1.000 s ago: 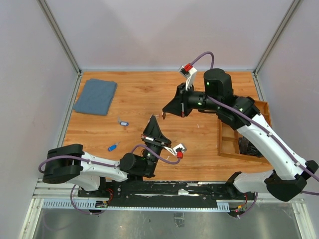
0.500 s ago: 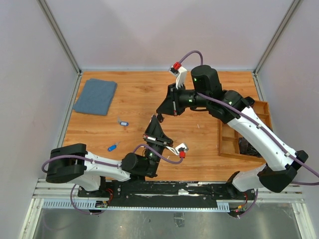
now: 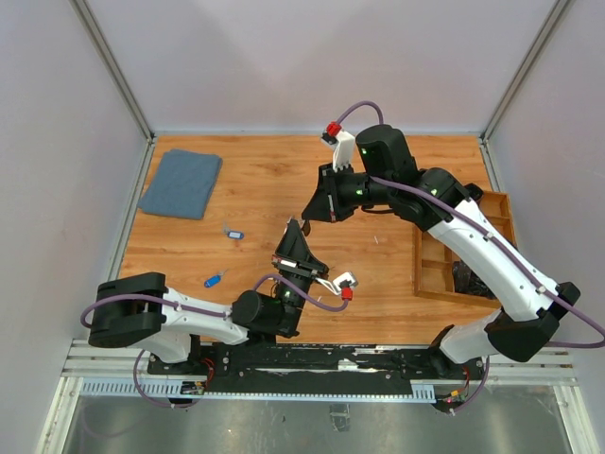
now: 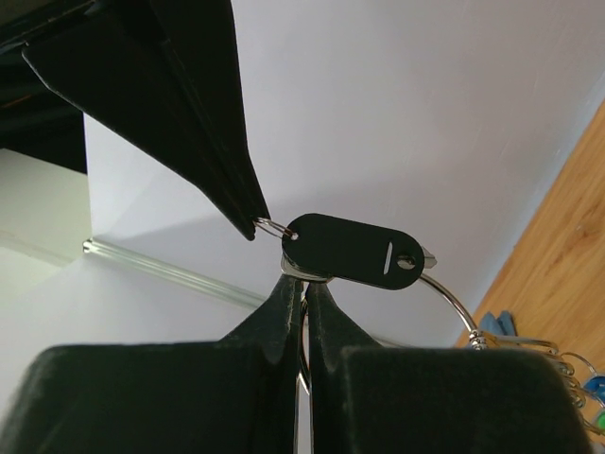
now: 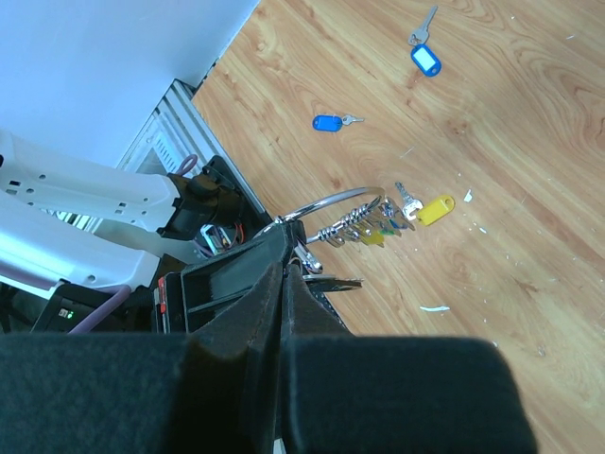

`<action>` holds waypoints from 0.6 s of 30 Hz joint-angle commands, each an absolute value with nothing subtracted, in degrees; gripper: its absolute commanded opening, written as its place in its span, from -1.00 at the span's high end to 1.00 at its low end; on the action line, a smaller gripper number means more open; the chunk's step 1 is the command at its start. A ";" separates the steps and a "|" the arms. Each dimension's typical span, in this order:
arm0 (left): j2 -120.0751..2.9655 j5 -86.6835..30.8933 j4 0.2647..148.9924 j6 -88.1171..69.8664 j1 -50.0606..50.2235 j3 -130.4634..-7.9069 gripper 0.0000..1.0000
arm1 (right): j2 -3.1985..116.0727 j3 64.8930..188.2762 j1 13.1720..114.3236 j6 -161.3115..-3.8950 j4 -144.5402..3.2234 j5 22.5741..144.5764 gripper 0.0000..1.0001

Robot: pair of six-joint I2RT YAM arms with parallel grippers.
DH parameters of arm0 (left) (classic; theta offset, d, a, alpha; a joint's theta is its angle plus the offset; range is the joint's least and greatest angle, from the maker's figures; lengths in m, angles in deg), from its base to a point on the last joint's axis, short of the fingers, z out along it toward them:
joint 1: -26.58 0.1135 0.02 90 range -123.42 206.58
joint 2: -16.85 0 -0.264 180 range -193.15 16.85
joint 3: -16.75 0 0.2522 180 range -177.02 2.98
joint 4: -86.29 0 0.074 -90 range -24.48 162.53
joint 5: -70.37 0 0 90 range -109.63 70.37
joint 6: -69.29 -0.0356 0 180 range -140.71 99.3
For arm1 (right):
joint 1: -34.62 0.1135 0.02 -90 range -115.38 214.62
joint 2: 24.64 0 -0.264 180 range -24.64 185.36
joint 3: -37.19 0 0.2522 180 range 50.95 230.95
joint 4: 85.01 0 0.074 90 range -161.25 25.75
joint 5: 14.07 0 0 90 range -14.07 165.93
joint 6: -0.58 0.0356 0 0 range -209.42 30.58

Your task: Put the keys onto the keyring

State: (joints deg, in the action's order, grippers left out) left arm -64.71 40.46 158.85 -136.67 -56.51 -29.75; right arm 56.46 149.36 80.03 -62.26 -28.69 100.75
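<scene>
Keyring (image 5: 333, 201), 1: mid-air, clamped in left tool (image 4: 303, 282), carrying threaded keys (image 5: 373, 223).
Black tag (image 4: 354, 251), 1: pinched by right tool (image 5: 285, 257).
Blue-tagged keys (image 5: 426, 61), 2: loose on open worktop (image 3: 265, 180), away from its edges.

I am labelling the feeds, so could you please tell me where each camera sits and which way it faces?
Top external: above and behind, looking down on the wooden table; the left arm and right arm show whole.
Left wrist: on the left arm, facing up along the left pincer, shut on the keyring, towards the wall.
Right wrist: facing down along the right pincer to the table, loose blue-tagged keys and left arm.
Shared: both wrist views show the keyring.
</scene>
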 commanded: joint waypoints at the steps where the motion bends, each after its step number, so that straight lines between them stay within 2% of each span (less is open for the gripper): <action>1: -65.18 39.82 168.46 -137.44 -57.00 -31.56 0.99 | 56.86 150.79 80.59 -60.95 -27.81 98.88 0.99; 18: -65.54 39.95 168.50 -137.50 -57.35 -31.80 0.99 | 59.55 152.33 80.59 -61.01 -26.38 94.72 0.99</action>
